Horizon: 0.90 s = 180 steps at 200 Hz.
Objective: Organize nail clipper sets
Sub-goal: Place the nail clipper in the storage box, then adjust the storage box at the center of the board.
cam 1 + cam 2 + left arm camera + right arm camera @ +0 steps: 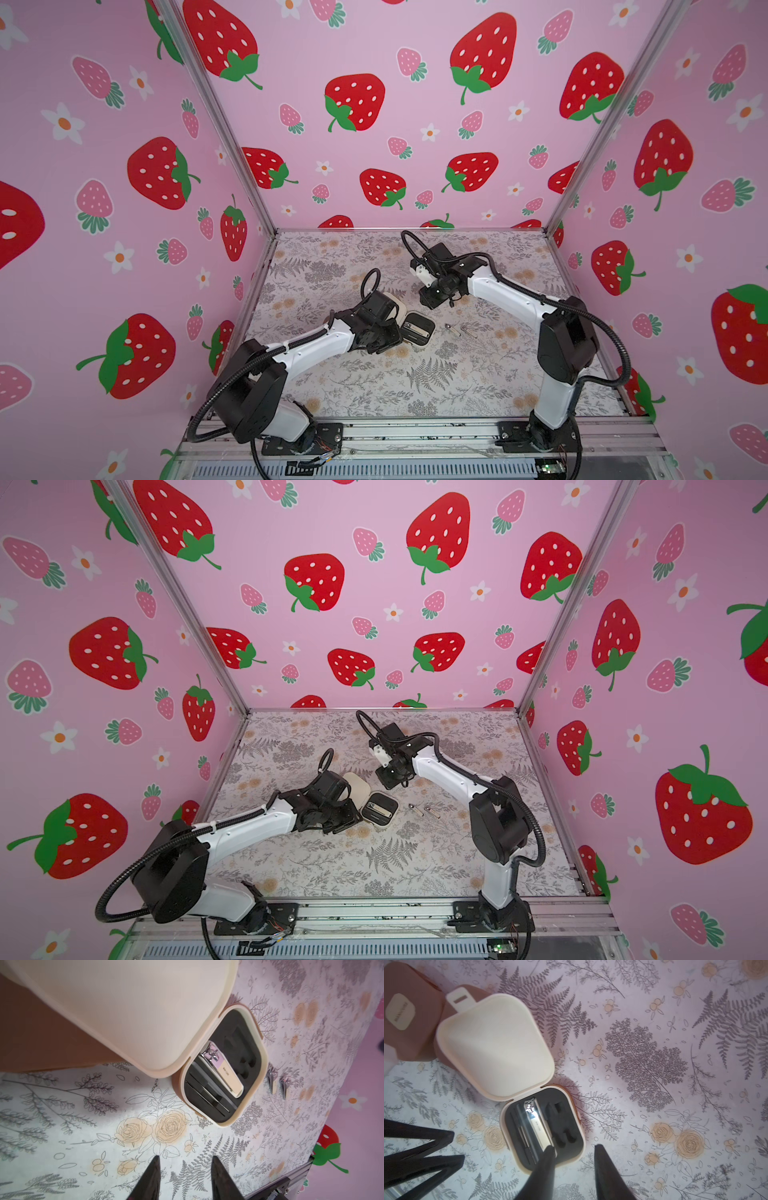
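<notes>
The rounded-square, black-foam-lined case [566, 1126] lay open, partly under the right gripper [574, 1147], spread and seemingly empty; the left gripper [185, 1157] was spread too.

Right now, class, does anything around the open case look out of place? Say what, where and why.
Yes. One small clipper and a second small clipper lie loose on the table beside the open case, not in it. They look misplaced because the case's black insert has empty slots next to the seated large clipper.
</notes>
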Each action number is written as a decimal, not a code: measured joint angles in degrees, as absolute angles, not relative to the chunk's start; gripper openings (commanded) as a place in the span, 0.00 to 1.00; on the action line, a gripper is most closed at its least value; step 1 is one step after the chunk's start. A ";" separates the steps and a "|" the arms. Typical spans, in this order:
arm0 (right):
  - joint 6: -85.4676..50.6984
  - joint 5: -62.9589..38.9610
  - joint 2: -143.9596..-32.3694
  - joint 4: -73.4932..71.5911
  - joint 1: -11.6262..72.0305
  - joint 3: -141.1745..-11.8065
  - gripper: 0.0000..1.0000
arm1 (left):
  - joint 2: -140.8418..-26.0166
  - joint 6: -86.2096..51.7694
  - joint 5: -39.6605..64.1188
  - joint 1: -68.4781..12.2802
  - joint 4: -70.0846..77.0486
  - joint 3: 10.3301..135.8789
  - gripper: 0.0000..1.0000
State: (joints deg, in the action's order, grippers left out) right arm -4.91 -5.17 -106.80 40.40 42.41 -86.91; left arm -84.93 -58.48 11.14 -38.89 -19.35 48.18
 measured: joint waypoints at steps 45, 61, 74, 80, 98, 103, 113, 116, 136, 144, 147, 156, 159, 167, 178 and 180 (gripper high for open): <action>-5.30 -4.82 -110.10 39.86 39.55 -82.87 0.29 | -90.54 -59.59 9.67 -38.92 -18.90 48.36 0.35; -5.28 -4.91 -111.70 39.42 39.27 -82.85 0.28 | -93.32 -59.86 9.54 -38.92 -18.20 48.64 0.35; -5.28 -5.08 -112.84 38.79 39.24 -82.85 0.27 | -94.37 -59.96 9.08 -38.89 -17.17 49.76 0.35; -5.28 -5.21 -113.32 38.52 39.24 -82.85 0.27 | -95.04 -60.07 9.08 -38.89 -16.51 50.15 0.35; -5.32 -5.37 -114.52 37.76 39.24 -82.85 0.27 | -96.66 -60.18 8.71 -38.89 -15.35 51.64 0.35; -5.30 -5.43 -114.67 37.30 39.24 -82.85 0.27 | -96.97 -60.20 8.58 -38.89 -15.18 51.96 0.35; -5.32 -5.48 -114.98 36.88 39.16 -82.85 0.27 | -97.67 -60.25 8.45 -38.89 -14.79 52.62 0.35; -5.32 -5.48 -115.07 36.86 39.13 -82.85 0.26 | -97.84 -60.27 8.36 -38.89 -14.74 52.80 0.35; -5.32 -5.13 -115.61 36.67 38.92 -82.65 0.26 | -98.54 -60.25 8.16 -38.85 -14.79 53.54 0.35; -5.32 -4.95 -115.61 36.62 38.92 -82.30 0.26 | -98.63 -60.25 8.10 -38.83 -14.76 53.65 0.35; -5.34 -4.91 -115.61 36.60 38.94 -82.15 0.26 | -98.65 -60.25 8.10 -38.81 -14.79 53.67 0.35; -5.45 -4.78 -115.61 36.58 39.00 -81.76 0.26 | -98.70 -60.23 8.08 -38.57 -14.79 53.74 0.35; -5.56 -4.71 -115.61 36.53 39.00 -81.54 0.26 | -98.70 -60.20 8.08 -38.52 -14.79 53.74 0.35; -5.82 -4.58 -115.61 36.47 39.09 -80.95 0.26 | -98.76 -60.12 8.12 -38.35 -14.81 53.82 0.35; -6.26 -4.40 -115.26 36.36 39.31 -80.20 0.26 | -98.85 -59.83 8.01 -37.98 -14.85 53.98 0.35; -6.39 -4.34 -115.18 36.40 39.40 -80.07 0.26 | -98.89 -59.90 8.10 -37.91 -14.85 54.00 0.35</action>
State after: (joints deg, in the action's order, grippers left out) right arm -6.39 -4.34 -115.18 36.40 39.40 -80.07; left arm -98.89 -59.90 8.10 -37.91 -14.85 54.00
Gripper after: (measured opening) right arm 0.260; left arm 0.350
